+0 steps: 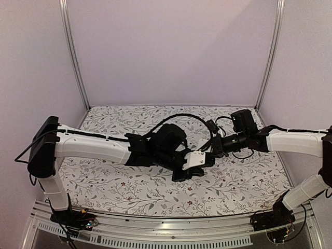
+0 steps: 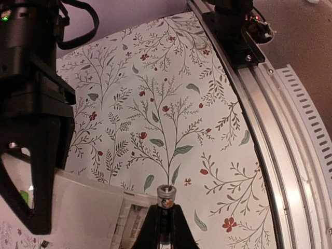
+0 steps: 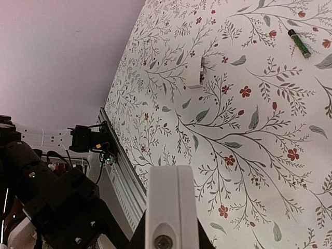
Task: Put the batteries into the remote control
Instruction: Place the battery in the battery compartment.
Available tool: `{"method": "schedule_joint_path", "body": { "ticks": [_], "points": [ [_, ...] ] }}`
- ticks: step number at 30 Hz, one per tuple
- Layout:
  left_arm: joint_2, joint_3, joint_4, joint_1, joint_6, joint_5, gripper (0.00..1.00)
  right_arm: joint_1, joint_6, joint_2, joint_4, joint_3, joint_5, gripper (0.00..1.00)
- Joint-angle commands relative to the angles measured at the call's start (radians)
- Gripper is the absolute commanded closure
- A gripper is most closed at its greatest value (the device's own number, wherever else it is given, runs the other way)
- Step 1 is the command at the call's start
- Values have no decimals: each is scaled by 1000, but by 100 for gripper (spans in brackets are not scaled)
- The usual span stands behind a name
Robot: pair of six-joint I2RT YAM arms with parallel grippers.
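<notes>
Floral surface [image 1: 129,187]: R tool [image 3: 171,233] clamps remote [image 3: 171,197] above centre; L tool [image 2: 166,212] pinches battery [image 2: 166,195] near remote. Line battery up w/ bay, ease in slow. Spare battery [image 3: 300,43] lies on surface.

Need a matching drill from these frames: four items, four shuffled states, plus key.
Items
1. remote control
2. cover plate
3. battery in left wrist view
4. battery in right wrist view

States
A. lying loose on the mat, dark green
B. clamped in the right end effector
C. lying loose on the mat, white
D. clamped in the left end effector, metal tip sticking out

Pairs: 1-B, 2-C, 3-D, 4-A
</notes>
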Motion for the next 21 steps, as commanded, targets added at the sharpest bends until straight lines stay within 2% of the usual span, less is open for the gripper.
{"method": "schedule_joint_path", "body": {
  "ticks": [1, 21],
  "points": [
    [24, 14, 16, -13, 31, -16, 96, 22, 25, 17, 51, 12, -32, 100],
    [28, -38, -40, 6, 80, -73, 92, 28, 46, 2, 81, -4, -78, 100]
  ]
}}
